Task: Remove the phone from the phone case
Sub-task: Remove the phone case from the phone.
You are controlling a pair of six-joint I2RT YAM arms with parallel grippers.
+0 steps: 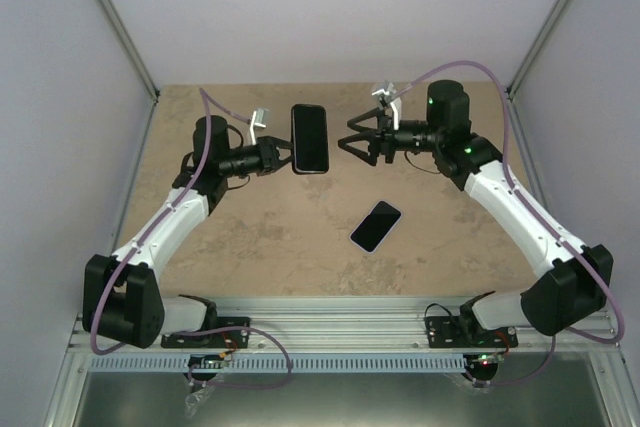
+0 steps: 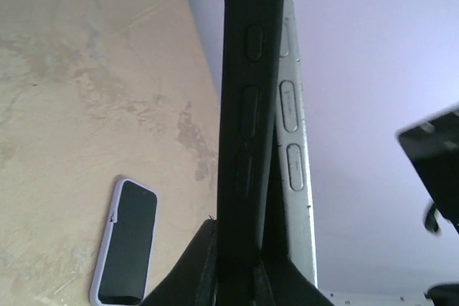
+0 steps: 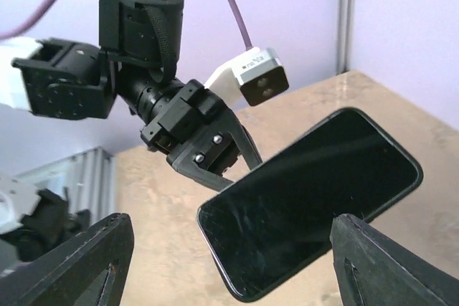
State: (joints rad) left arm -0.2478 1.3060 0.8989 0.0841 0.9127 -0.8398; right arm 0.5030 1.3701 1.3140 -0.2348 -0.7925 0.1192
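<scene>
Holding the black phone case [image 1: 310,139] up off the table [image 1: 250,237], the left gripper [image 1: 288,157] is clamped on one long edge of it, near its lower end; the case stands roughly on end in the top view, between the two arms.

From the right wrist the phone [image 3: 308,198] shows as a glossy dark face with rounded corners and a thin black rim, tilted and free of the table. From the left wrist the case is seen edge-on — matte black, with three oval button covers in a row [image 2: 247,105]; a pale grey strip [image 2: 290,127] with matching ovals runs just beside it, and whether that is the phone's own side I cannot tell.

The right gripper [image 1: 350,143] hangs just beside the case without touching it, its jaws spread wide; its fingers [image 3: 72,263] frame the bottom corners of its own view.

A second, pale-rimmed handset [image 1: 376,226] lies flat on the table, screen up, nearer the bases and apart from both arms.
</scene>
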